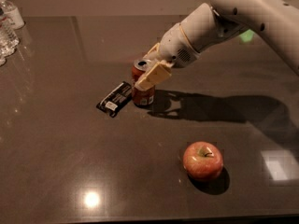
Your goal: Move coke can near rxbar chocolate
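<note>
The wide dark glossy surface (pixel 70 171) carries everything. A white robot arm (pixel 224 17) reaches down to the small red cylindrical coke can (pixel 144 96), which stands upright just beside the flat black-wrapped rxbar chocolate (pixel 114 98). Placing looks nearly done, so the next move calls for lifting straight up. The pincer (pixel 142 74) is open wider than the can and seems to straddle its upper part, though the far finger is partly hidden.

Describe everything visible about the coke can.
The coke can is a small red cylinder, metal by its look, with a silver top. It stands upright on the dark table, its base right beside the black rxbar, possibly touching it. The gripper straddles its upper half, jaws open, one in front and one behind.
</note>
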`<control>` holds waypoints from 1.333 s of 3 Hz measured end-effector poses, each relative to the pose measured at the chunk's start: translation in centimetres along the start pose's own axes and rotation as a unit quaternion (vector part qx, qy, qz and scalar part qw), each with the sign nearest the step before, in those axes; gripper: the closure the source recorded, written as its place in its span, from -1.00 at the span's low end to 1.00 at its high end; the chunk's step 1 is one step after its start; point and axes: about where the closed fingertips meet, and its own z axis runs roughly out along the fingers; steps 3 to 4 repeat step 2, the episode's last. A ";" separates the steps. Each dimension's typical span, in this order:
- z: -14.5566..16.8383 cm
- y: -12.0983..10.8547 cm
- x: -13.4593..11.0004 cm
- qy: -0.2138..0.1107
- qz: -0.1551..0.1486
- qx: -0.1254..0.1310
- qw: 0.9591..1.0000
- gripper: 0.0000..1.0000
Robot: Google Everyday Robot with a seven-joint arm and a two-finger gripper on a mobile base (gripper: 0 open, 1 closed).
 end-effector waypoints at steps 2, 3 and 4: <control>0.2 0.1 -0.1 0.000 -0.001 -0.002 1.000 -1.00; 0.2 0.1 -0.1 0.000 -0.001 -0.002 1.000 -1.00; 0.2 0.1 -0.1 0.000 -0.001 -0.002 1.000 -1.00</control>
